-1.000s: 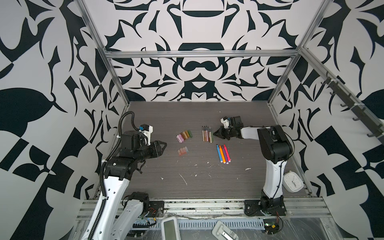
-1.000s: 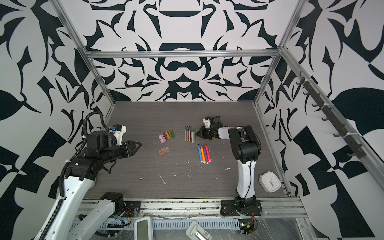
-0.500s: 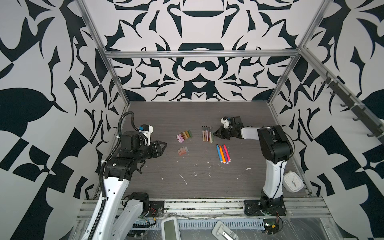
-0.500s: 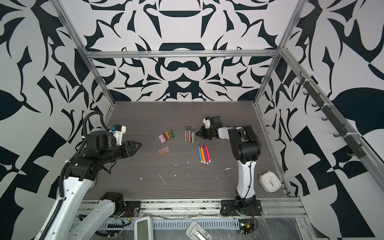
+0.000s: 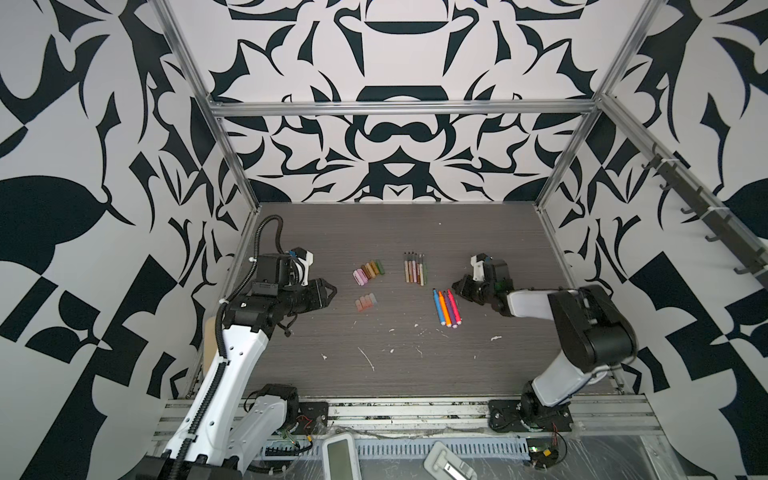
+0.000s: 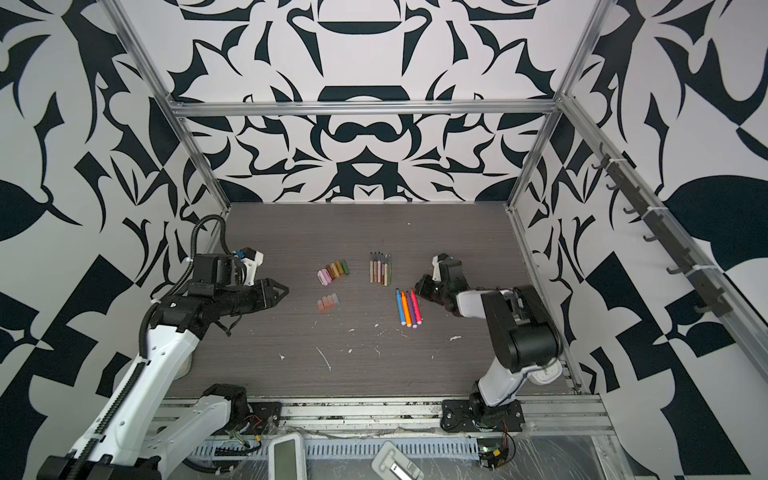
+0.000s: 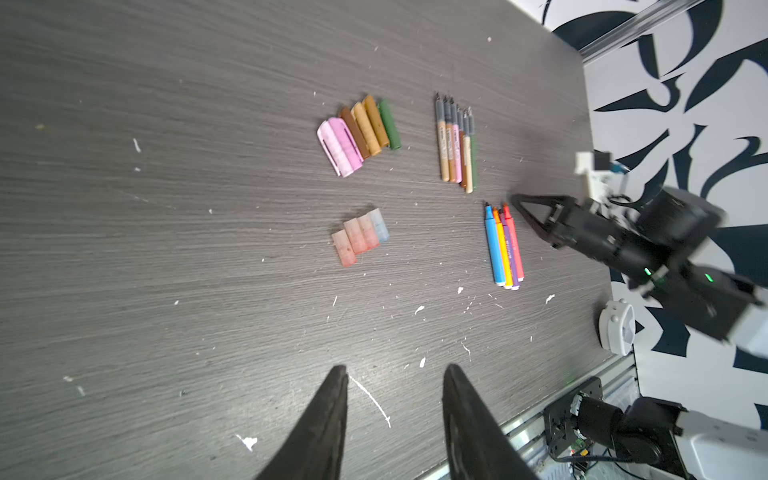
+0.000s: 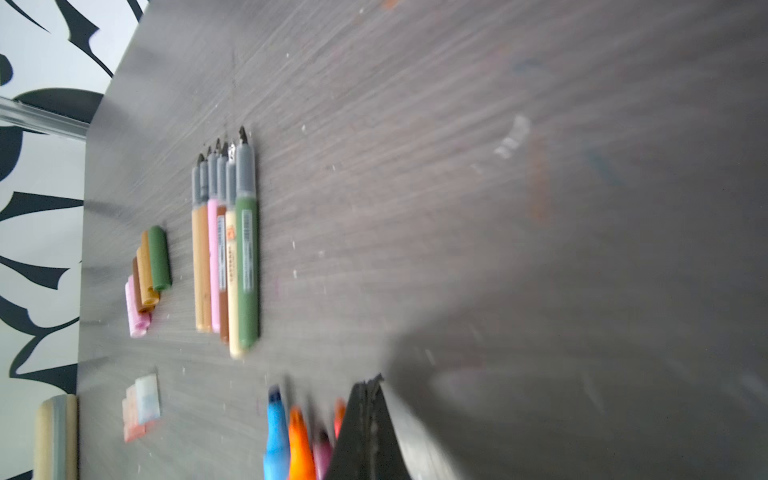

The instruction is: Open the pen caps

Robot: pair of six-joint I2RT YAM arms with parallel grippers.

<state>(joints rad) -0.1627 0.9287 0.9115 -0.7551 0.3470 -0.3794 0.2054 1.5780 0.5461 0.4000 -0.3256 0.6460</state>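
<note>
Your right tool (image 5: 457, 287) has drawn back — shut, empty — with the bright pens (image 5: 446, 307) just beside its tip, crosswise to it; the pen caps (image 5: 369, 270), all off, lie ahead of your half-open, empty left tool (image 7: 395, 374).

The table (image 5: 374, 232) is bare along its far side and, bar low white flecks (image 5: 368, 358), in the middle of its near side. Mid-table lie four low clusters: opaque pen caps (image 5: 369, 271) and translucent pen caps (image 5: 365, 303) on the left, thin pens (image 5: 414, 268) and thick markers (image 5: 446, 307) on the right, with a clear lane between the pairs. The right gripper (image 5: 456, 286) crowds the thick markers' right side. The left gripper (image 5: 332, 293) stands left of both cap clusters, with bare table between.
</note>
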